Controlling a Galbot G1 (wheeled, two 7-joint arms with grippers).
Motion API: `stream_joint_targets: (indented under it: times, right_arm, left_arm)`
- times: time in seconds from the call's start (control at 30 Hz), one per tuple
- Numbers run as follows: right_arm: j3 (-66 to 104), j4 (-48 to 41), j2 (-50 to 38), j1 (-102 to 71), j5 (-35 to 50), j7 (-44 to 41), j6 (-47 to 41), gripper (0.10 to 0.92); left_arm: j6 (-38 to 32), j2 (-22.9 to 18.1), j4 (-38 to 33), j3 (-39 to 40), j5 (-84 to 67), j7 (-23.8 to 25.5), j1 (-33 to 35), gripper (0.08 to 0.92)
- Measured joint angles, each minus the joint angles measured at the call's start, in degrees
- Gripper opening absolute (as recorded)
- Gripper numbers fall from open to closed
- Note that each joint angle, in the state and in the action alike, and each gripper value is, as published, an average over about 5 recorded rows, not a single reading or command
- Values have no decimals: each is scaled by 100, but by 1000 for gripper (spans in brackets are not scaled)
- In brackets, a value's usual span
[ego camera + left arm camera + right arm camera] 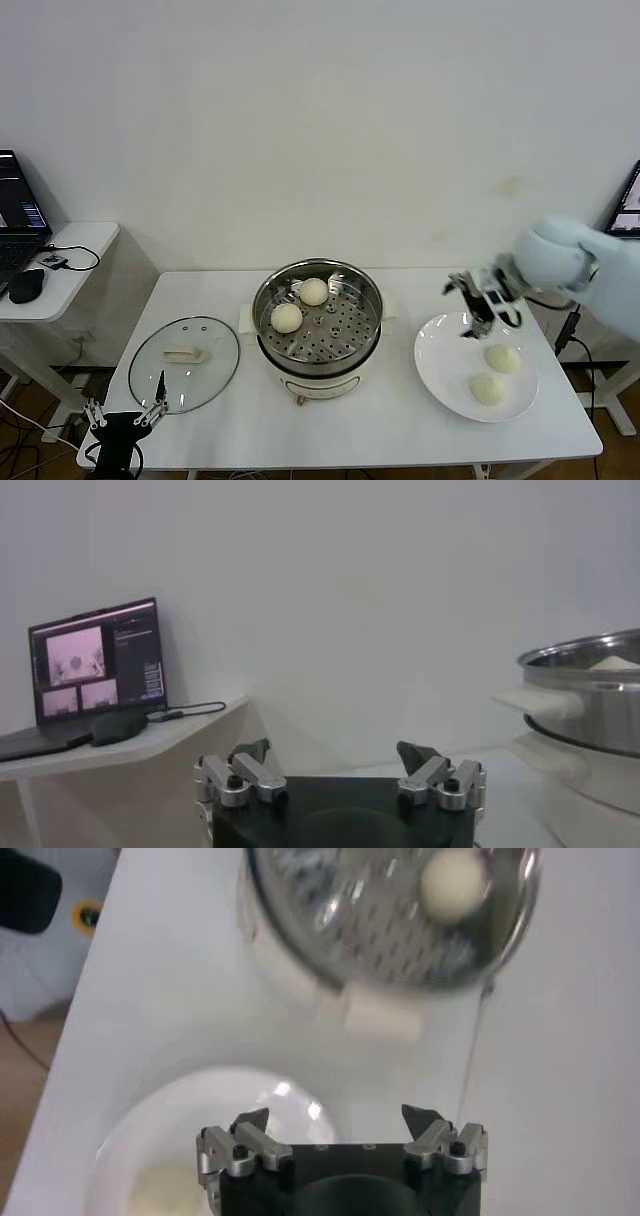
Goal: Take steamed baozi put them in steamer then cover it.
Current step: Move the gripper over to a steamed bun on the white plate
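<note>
**Two buns in, two on the plate**

Over the flat white plate (440,375) at the right side of the white desk (390,430), the right claw (482,312) hangs with its jaws spread wide and nothing between them. Below it and nearer the desk's front edge lie two small round cream-white steamed baozi (503,359), one nearer the robot (488,389), close to each other on the plate. Two more baozi (286,318) sit side by side on the perforated tray of the round shiny stainless-steel steamer (318,355) at the middle of the desk. The round clear glass cover (183,364) with its cream-white handle lies flat on the desk to the steamer's left, well apart from the pot. The left claw (124,413) is parked above the desk's front left corner, jaws wide and empty.

The step in hand looks like picking up the third bun. To do it well, the right claw should centre itself above one bun, probably the farther one since it is closer, and descend straight so the fingers pass either side without nudging the neighbour. These buns are likely soft, so closing gently, only until the bun is held, should avoid denting it. Lifting clear of the plate's rim before swinging toward the steamer, then releasing over a bare patch of tray beside the two already there, would leave room for the last one.
</note>
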Motion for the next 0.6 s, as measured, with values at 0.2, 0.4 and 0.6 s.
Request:
stream_joint_targets:
  times: [0.2, 0.4, 0.6]
  right_arm:
    - [1095, -145, -281, -1478, -459, 44, 75, 823]
    - [1966, -326, -263, -2672, -790, 102, 110, 814]
    - [2461, -509, -116, -3423, -1020, 139, 124, 800]
  left_arm:
    - [4, -22, -51, -16, 40, 0, 71, 823]
    - [4, -55, -78, -71, 49, -2, 135, 823]
    - [3, -79, -84, -121, 48, -3, 164, 823]
